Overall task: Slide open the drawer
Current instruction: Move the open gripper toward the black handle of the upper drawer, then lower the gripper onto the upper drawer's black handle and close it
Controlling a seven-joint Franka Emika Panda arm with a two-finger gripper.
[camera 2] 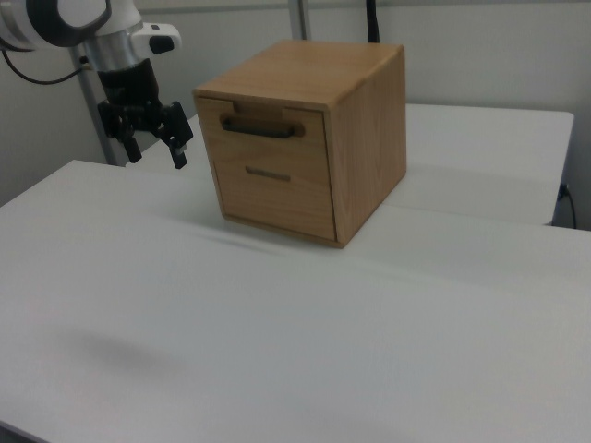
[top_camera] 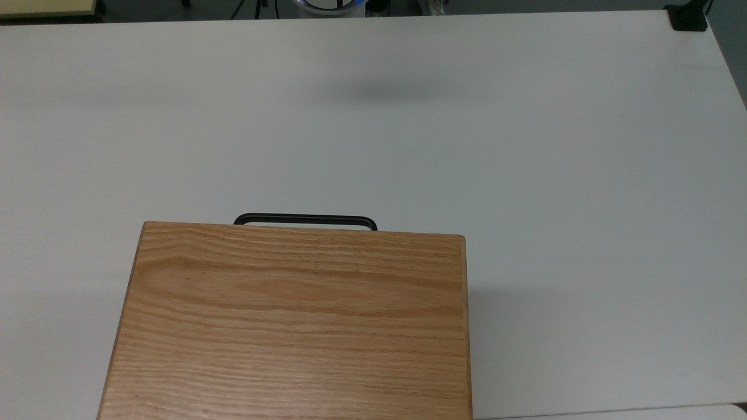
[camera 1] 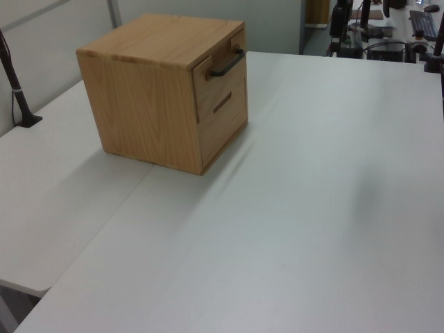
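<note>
The drawer [camera 2: 271,125] sits closed at the top of the front face of an oak-grain cabinet [camera 2: 319,134], its panel flush with the casing, but size sets the order here. The white worktop [top_camera: 525,146] spreads across all three views, and a seam in the left view shows it joined from more than one slab. The cabinet stands on it as a cube with a broad flat top [top_camera: 297,321]; in the top view it lies at the bottom edge, left of centre, and in the left view it stands toward the upper left [camera 1: 159,90]. Below the drawer panel the front carries a lower panel with a short slot [camera 2: 268,174]. The robot arm [camera 2: 88,28], white with a dark wrist, comes in at the right view's upper left. Its claw [camera 2: 157,148] hangs in the air to the right view's left of the cabinet front, near the level of the drawer and apart from it, with the black fingers spread and nothing between them. The long black bar handle [top_camera: 304,220] stands out from the drawer panel; in the top view it juts past the cabinet's far edge, and it shows in the left view too [camera 1: 227,63].
</note>
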